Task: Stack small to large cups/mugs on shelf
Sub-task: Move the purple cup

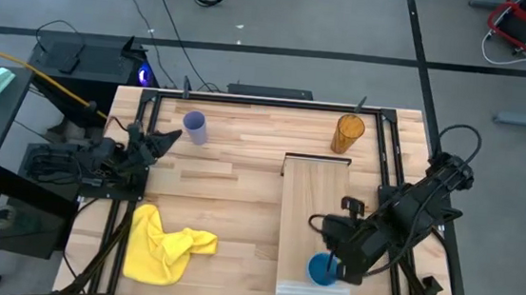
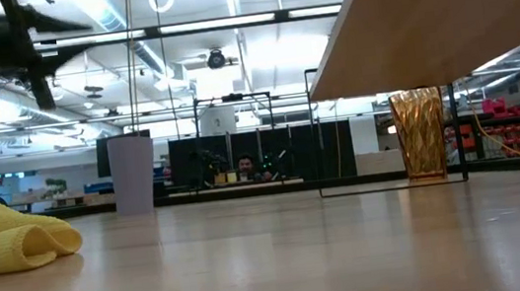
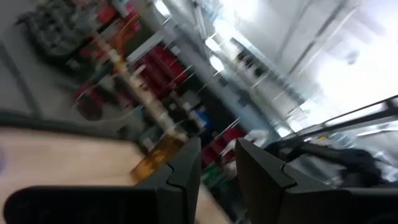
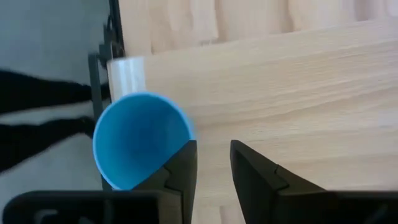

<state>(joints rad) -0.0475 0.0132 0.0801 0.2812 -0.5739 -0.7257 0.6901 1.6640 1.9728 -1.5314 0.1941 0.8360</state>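
Shelf (image 1: 313, 209) lay on table (image 1: 241, 179) right half. Short cup (image 1: 321, 269) stood on shelf's near end; tallest tumbler (image 1: 347, 133) on table behind shelf; mid cup (image 1: 195, 127) far left; cloth (image 1: 164, 244) near left.

No text, label, brand, number or sign can be read anywhere

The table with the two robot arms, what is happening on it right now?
The right gripper hangs open just over the blue cup, which stands on the pale wooden shelf near its whitish end. The lavender cup and amber tumbler wait at the table's far edge. The left gripper moves near the lavender cup.
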